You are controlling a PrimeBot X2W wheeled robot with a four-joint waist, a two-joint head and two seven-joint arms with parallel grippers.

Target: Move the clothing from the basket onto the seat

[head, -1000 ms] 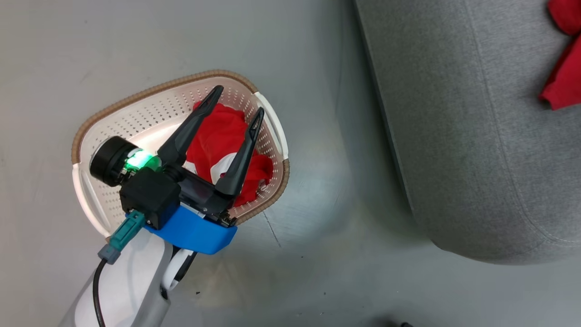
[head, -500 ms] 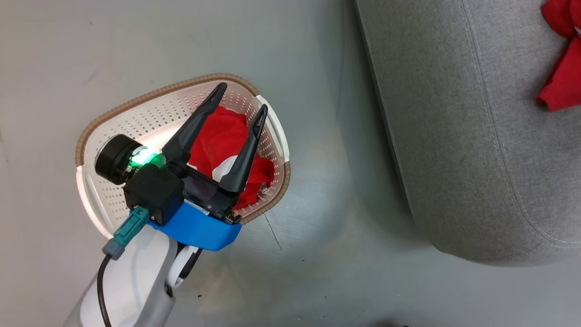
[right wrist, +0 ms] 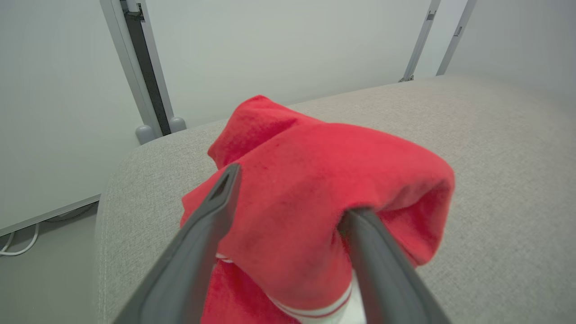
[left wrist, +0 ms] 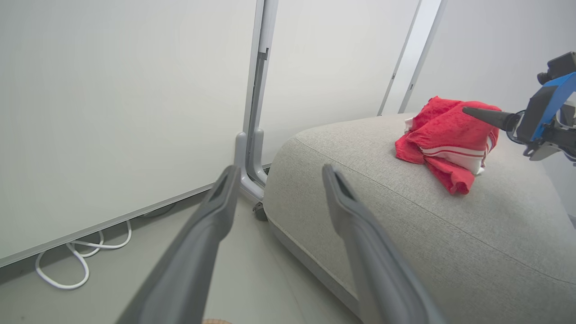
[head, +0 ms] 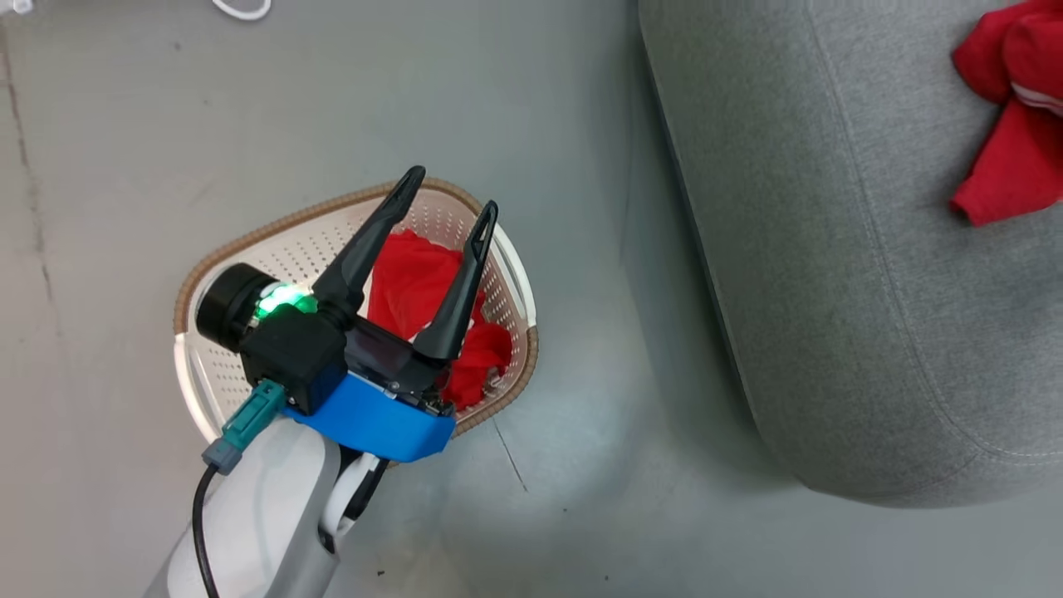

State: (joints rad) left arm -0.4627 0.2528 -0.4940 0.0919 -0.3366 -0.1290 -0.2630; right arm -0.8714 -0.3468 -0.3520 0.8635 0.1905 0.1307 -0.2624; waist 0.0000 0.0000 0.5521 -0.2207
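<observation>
Hovering above the cream-white perforated plastic basket point(head: 274, 223) on the grey floor point(head: 124, 124) at left, the left gripper point(head: 451, 189) keeps its long dark fingers spread and empty, as a second ago. One crumpled red garment point(head: 411, 274) lies inside the basket below them. At right, the red, white-striped garment point(head: 1005, 166) rests on the large grey upholstered seat point(head: 830, 249). The right gripper point(right wrist: 294, 191) has its fingers newly parted around it, so it is apparently released. By this reading, half the task remains.

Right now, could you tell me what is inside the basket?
One red garment lies in the basket; the open left gripper over it hides part of its floor.
</observation>
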